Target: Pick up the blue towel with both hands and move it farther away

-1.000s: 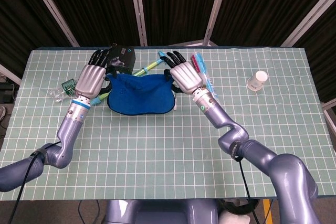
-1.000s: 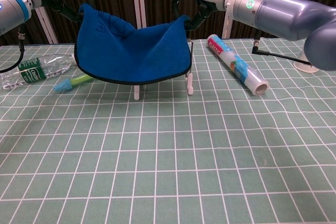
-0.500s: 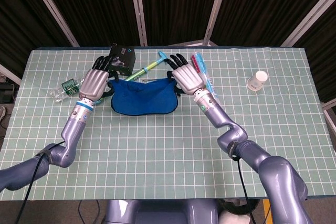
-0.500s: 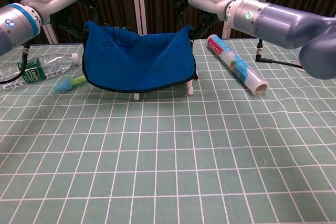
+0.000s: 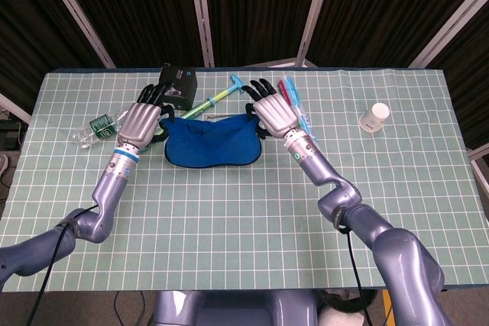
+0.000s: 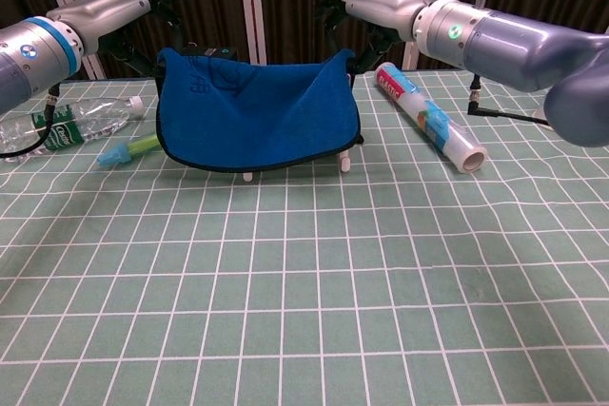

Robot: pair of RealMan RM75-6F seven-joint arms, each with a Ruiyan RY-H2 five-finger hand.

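Now the towel (image 6: 255,113) is held up by its two top corners, the left hand (image 5: 140,118) grasping one and the right hand (image 5: 271,111) the other, so that it hangs between them near the far edge of the table (image 5: 244,227). Whether its lower hem touches the table cannot be told. For the step in hand, likely the setting-down, both hands should be lowered together and kept level, so the cloth is laid flat. The box (image 5: 178,82), brush (image 5: 216,98) and tube (image 6: 430,127) close by should be cleared, and both corners let go only once the towel rests.
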